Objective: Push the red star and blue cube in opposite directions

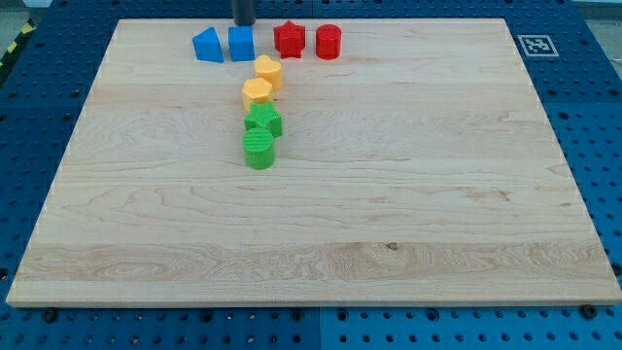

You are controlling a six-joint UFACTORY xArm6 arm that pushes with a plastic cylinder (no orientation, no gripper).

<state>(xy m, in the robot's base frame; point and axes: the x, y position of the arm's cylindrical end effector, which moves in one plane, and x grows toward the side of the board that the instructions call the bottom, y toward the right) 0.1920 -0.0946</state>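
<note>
The blue cube (241,44) stands near the view's top edge of the wooden board (408,194). The red star (289,39) stands a short gap to its right. My tip (243,23) is a dark rod coming down from the view's top edge. It ends just above the blue cube in the view, close to or touching its far side, and up-left of the red star.
A blue wedge-like block (206,45) stands left of the cube and a red cylinder (328,42) right of the star. Below them run two yellow blocks (268,72) (257,92), a green star (263,121) and a green cylinder (259,150). A printed marker (534,45) lies off the board's top right corner.
</note>
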